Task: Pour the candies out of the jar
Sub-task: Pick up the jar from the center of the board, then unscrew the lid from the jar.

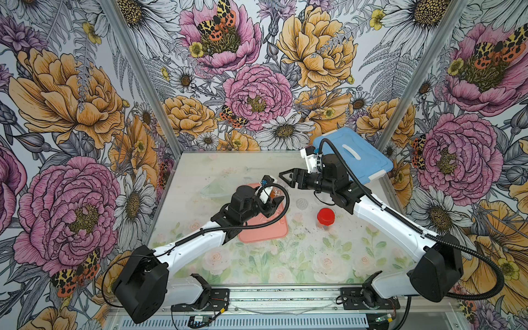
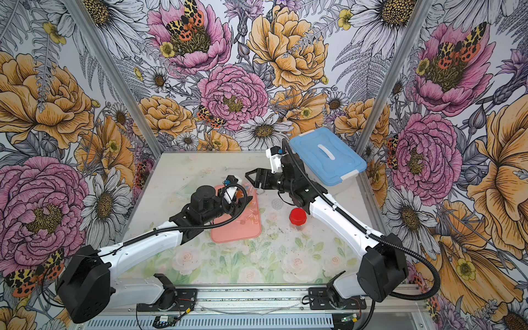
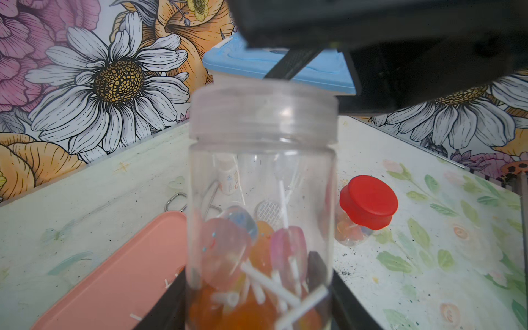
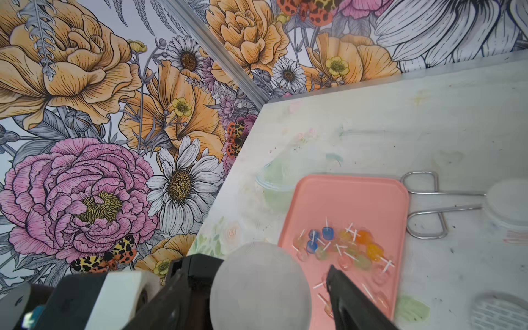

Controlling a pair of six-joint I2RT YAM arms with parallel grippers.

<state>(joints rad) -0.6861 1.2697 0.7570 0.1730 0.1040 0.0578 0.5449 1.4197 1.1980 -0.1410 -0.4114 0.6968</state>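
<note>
A clear jar point(image 3: 263, 177) stands upright with my left gripper point(image 3: 258, 285) shut on its lower part. A frosted lid point(image 3: 264, 114) sits on top of it. Inside lie candies point(image 3: 257, 257): orange, pink and blue heads on white sticks. More candies point(image 4: 343, 248) are scattered on the pink tray point(image 4: 351, 200). My right gripper point(image 4: 257, 265) straddles the lid point(image 4: 260, 285) from above, open, with a gap at one finger. In both top views the left gripper point(image 1: 271, 200) point(image 2: 243, 198) is over the tray and the right gripper point(image 1: 283, 175) point(image 2: 250, 175) is just behind it.
A second small jar with a red lid point(image 1: 325, 215) point(image 3: 368, 201) stands right of the tray point(image 1: 265, 231). A blue-lidded box point(image 1: 351, 154) fills the back right corner. Metal scissors point(image 4: 428, 205), a clear bowl point(image 1: 211, 190) and a round mesh disc point(image 1: 302, 203) lie nearby.
</note>
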